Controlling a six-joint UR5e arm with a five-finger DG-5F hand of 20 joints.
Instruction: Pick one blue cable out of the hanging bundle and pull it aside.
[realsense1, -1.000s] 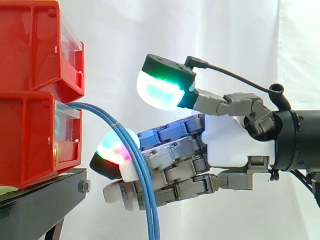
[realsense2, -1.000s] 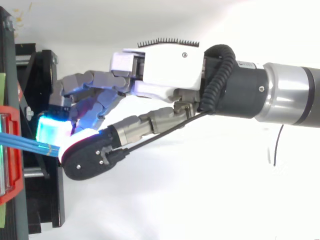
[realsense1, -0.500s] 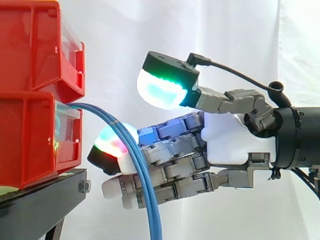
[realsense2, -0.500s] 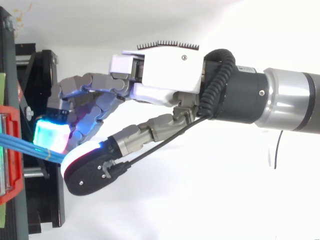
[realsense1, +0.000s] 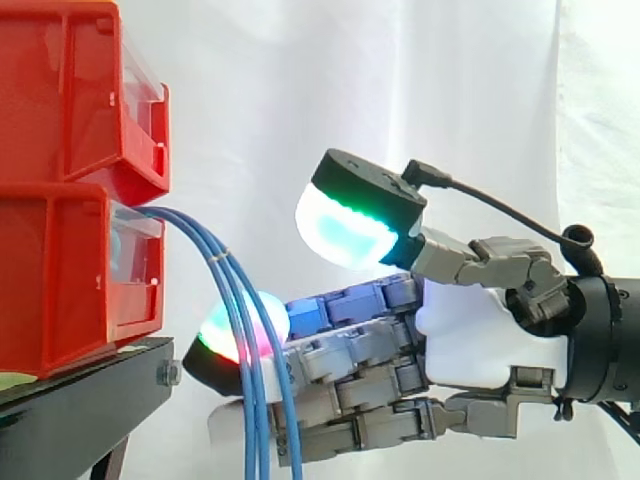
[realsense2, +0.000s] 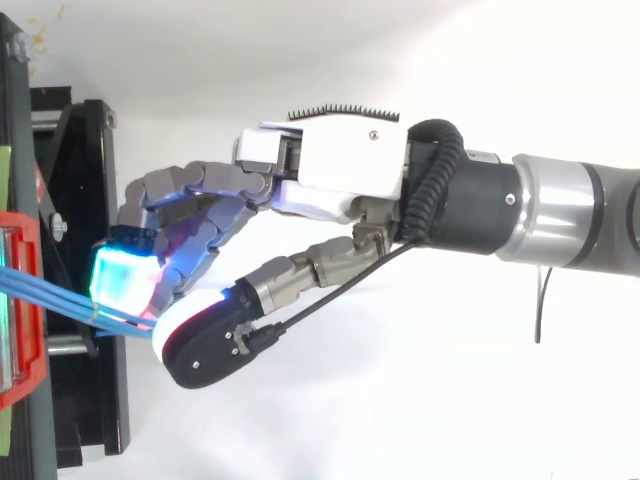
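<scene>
Hanging blue cables (realsense1: 224, 258), thin, splayed near fingers (realsense1: 350, 362)

The blue cables (realsense1: 224, 265) run off the side view at 6 o'clock, so their lower ends are unseen. Their upper ends vanish inside the lower bin (realsense1: 60, 280). That bin and the upper bin (realsense1: 70, 90) are cut off at 9 o'clock, the arm (realsense2: 560, 212) at 3 o'clock. Where the cables cross the hand (realsense1: 480, 340), whether it holds one cannot be told.

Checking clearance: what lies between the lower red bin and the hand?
Side view: only the blue cables, arcing from the lower red bin down past the hand.
</scene>
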